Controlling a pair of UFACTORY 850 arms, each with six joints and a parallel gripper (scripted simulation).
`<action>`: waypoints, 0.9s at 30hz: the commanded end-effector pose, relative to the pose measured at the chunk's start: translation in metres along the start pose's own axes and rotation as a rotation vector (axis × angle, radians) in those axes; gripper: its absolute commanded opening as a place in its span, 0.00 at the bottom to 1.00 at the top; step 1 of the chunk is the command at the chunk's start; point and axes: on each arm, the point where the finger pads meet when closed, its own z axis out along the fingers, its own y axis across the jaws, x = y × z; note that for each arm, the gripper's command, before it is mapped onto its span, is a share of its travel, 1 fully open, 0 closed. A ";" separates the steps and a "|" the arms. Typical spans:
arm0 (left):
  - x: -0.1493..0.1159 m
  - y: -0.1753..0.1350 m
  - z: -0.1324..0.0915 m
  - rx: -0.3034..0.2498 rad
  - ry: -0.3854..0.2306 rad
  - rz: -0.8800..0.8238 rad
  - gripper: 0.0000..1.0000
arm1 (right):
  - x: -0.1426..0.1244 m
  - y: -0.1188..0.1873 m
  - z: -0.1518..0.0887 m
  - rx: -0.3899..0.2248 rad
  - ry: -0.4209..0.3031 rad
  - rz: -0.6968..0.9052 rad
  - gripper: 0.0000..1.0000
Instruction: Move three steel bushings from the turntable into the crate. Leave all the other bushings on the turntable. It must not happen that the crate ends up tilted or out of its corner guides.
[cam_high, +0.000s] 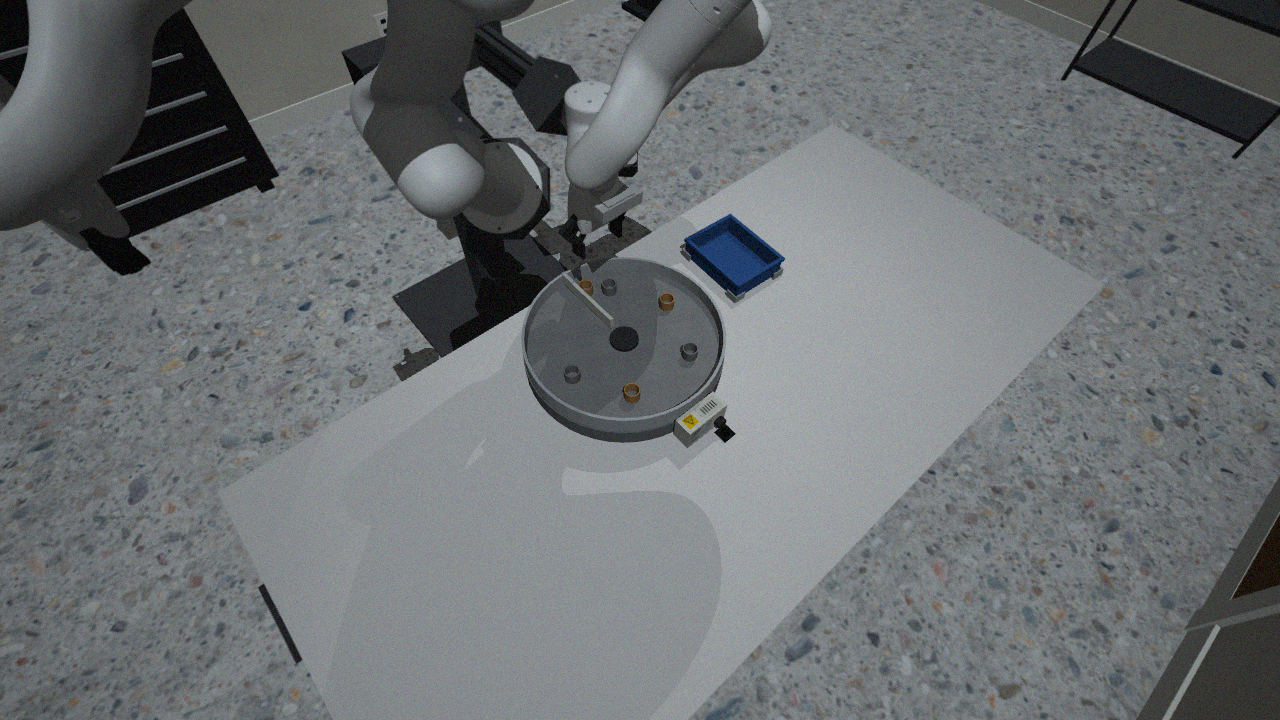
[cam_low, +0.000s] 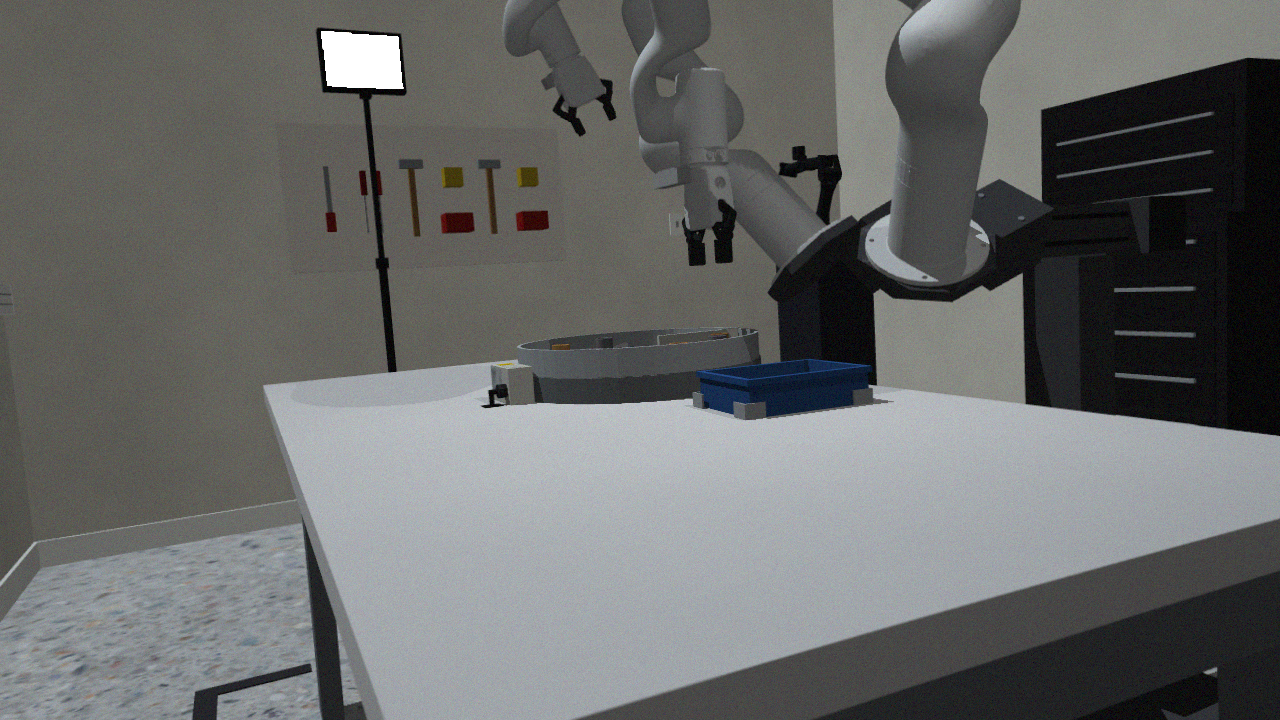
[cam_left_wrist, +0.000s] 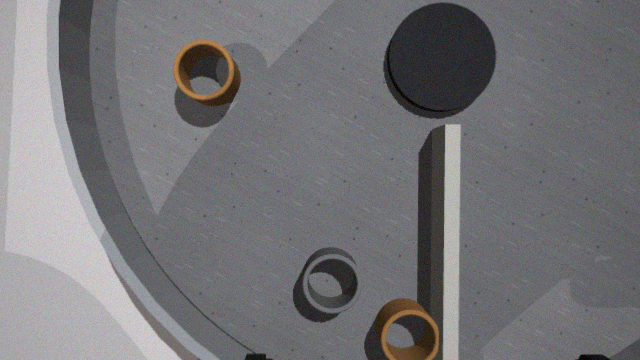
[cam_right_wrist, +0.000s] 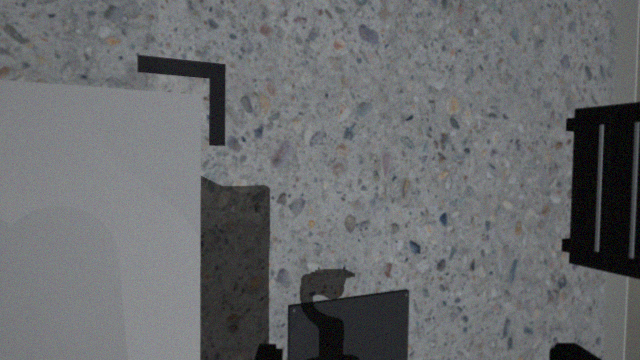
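Left gripper (cam_high: 597, 240) (cam_low: 709, 254) (cam_left_wrist: 425, 356) hangs spread beside the turntable (cam_high: 617, 415) (cam_low: 626, 361) (cam_left_wrist: 53, 100) in the top view, which holds three steel bushings; the crate (cam_high: 709, 267) (cam_low: 796, 394) is bare. In the exterior view, the right gripper (cam_high: 125, 257) (cam_low: 596, 124) (cam_right_wrist: 420, 352) is spread too, and the crate sits level. In the left wrist view, a steel bushing (cam_high: 608, 291) (cam_left_wrist: 332, 309) stands upright near a copper one (cam_high: 586, 289) (cam_left_wrist: 400, 304): probably stiff, fairly light, slippery, best pinched across its outer walls. The right wrist view shows table edge and floor.
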 end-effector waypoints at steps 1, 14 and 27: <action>0.000 0.001 -0.001 -0.001 0.001 0.000 1.00 | 0.002 0.005 -0.006 -0.026 0.023 0.009 1.00; 0.000 0.001 -0.001 -0.001 0.001 0.000 0.13 | 0.002 0.006 -0.008 -0.032 0.030 0.012 1.00; 0.000 0.001 -0.001 -0.001 0.001 0.000 0.13 | 0.002 0.006 -0.008 -0.032 0.030 0.012 1.00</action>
